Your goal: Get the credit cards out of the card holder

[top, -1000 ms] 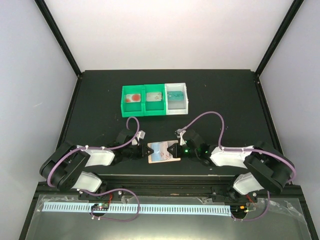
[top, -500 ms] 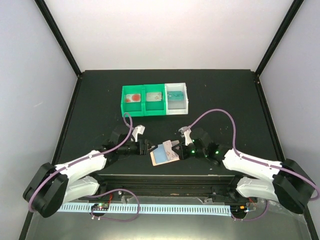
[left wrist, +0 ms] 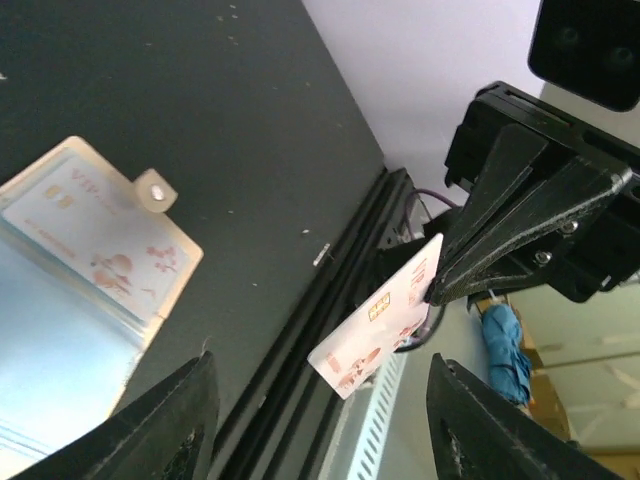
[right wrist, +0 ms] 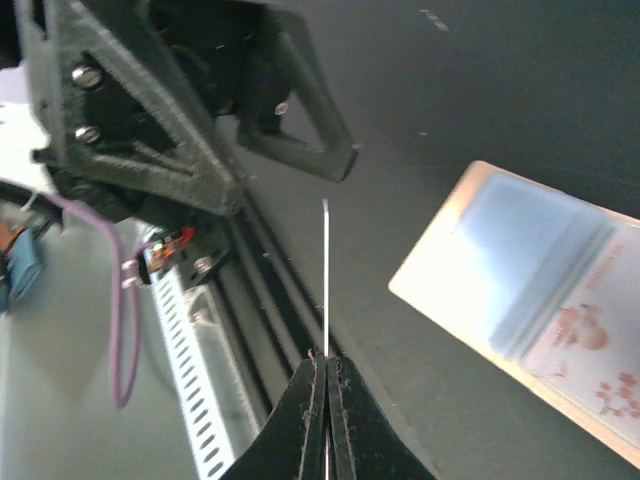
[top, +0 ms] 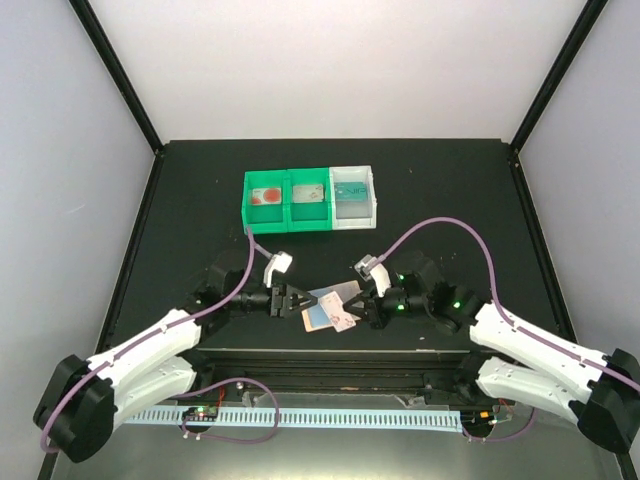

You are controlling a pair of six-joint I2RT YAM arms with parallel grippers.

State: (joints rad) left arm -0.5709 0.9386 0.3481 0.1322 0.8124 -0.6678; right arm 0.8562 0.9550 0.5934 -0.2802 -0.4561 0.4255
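On the black table [top: 200, 220], the left gripper [top: 303, 302] reaches in from the left. Its black jaws stand apart with nothing between them.

Just right of it, the tan leather-like folding card holder [left wrist: 90, 250] lies open and flat near the table's near edge. Its blue-grey inner panel faces up, and a white card with pink flowers [left wrist: 105, 255] is still tucked in one pocket.

Right of that, a thin white plastic credit card with reddish print [left wrist: 380, 320] hangs clear of the holder, pinched by one long edge. The right gripper [right wrist: 325, 372] is clamped on it.

At the far side, a green plastic two-compartment bin [top: 287, 225] holds a white-and-red card [top: 266, 196] in its left compartment and a grey card [top: 308, 192] in its right. The white bin [top: 355, 225] touching its right side holds a teal card [top: 352, 192].
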